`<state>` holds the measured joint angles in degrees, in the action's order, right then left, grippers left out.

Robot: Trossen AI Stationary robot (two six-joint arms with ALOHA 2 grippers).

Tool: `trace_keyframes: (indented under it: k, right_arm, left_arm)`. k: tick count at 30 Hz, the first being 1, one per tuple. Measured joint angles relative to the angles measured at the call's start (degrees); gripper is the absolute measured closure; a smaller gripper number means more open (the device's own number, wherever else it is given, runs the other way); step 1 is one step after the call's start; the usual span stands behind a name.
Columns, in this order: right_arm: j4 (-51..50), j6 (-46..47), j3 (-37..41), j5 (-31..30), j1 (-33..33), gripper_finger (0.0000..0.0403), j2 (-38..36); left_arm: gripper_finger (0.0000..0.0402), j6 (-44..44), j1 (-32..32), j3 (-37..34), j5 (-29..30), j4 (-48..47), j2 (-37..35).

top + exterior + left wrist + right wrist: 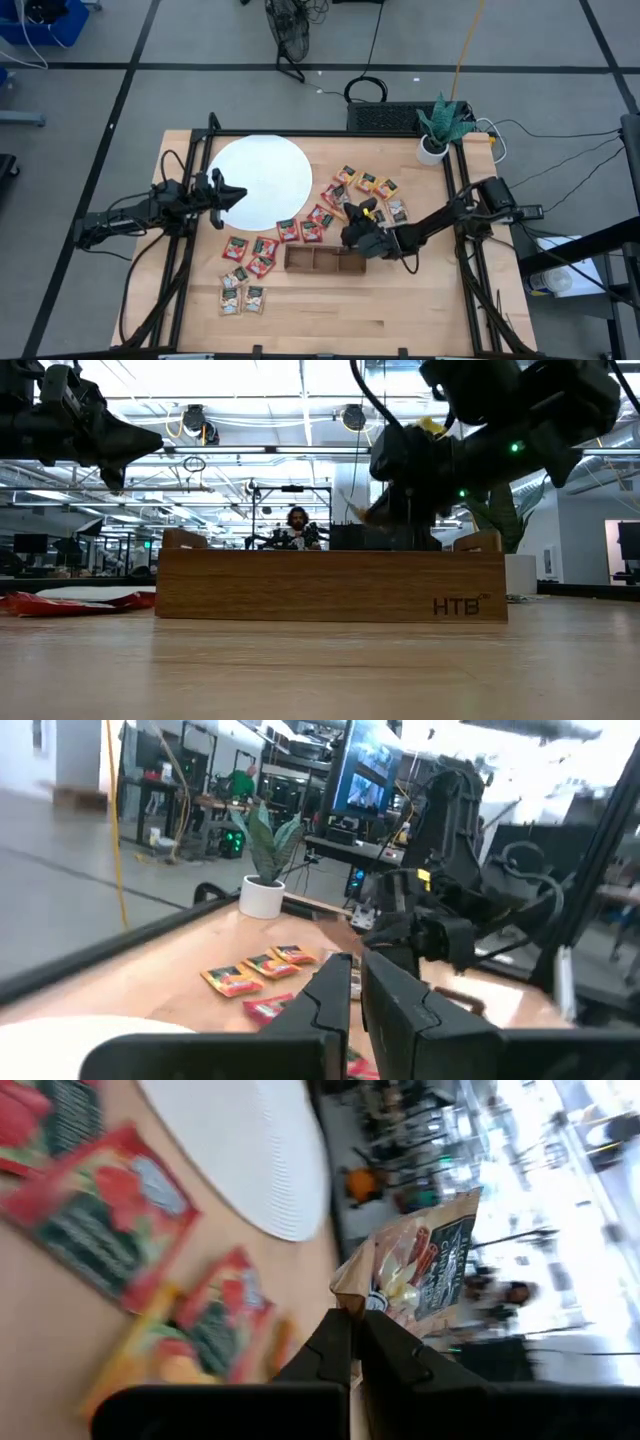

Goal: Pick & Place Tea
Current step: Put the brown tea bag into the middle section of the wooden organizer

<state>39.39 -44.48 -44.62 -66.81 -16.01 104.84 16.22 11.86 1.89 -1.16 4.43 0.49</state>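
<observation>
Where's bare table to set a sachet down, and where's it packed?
Free: the white disc; the front strip below the wooden tray; the front right corner. Crowded: sachets between disc and tray, the cluster by the right gripper, which pinches a tan-beige sachet, and the front-left bunch.

My two arms are matte black and jointed, trailing looped black cables; my right tool (352, 235) carries a yellow tag and green light.

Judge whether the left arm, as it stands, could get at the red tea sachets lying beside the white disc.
Probably yes. The left gripper hovers over the white disc edge, and the red sachets lie open on the table just beyond, nothing between. The right gripper is over by the wooden tray.
</observation>
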Motion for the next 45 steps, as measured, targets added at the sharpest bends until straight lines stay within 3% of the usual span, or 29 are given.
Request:
trace_keyframes:
  k: [4, 7, 11, 16, 19, 23, 29, 35, 45]
  right_arm:
    - [11.4, -15.4, 0.0, -3.9, -2.2, 0.0402, 0.0]
    - [16.1, -23.7, 0.0, -2.4, -3.0, 0.0402, -0.1]
    - [15.9, -25.0, 0.0, 0.9, -1.9, 0.0402, -0.1]
    - [15.6, -23.9, 0.0, 2.3, -0.9, 0.0402, -0.1]
    - [15.6, -23.6, 0.0, 2.5, -0.6, 0.0402, -0.1]
    - [15.6, -22.3, 0.0, 2.6, -0.5, 0.0402, -0.1]
    - [15.6, -22.3, 0.0, 2.5, -0.5, 0.0402, -0.1]
    - [15.6, -22.6, 0.0, 1.8, -1.7, 0.0402, -0.1]
    - [15.5, -22.5, 0.0, 0.6, -1.7, 0.0402, -0.1]
  left_arm:
    - [0.0369, 10.5, 0.0, 0.0, 6.5, 1.7, 0.0]
    - [0.0369, 13.9, -0.1, 0.0, 5.6, 2.1, 1.9]
    - [0.0369, 13.9, -1.7, 0.0, 0.7, 8.2, 8.5]
    - [0.0361, 11.7, -5.5, 1.7, 2.0, 22.1, 23.0]
    - [0.0327, 10.5, -7.2, 7.3, 3.2, 23.1, 33.9]
    - [0.0251, 9.5, -8.8, 18.3, 3.2, 22.5, 51.2]
    - [0.0167, 7.9, -7.9, 36.9, -7.7, 16.5, 71.1]
    - [0.0155, 7.4, -6.0, 49.0, -9.0, 8.3, 82.6]
    - [0.0182, 8.1, -4.7, 52.2, -8.5, 7.6, 87.4]
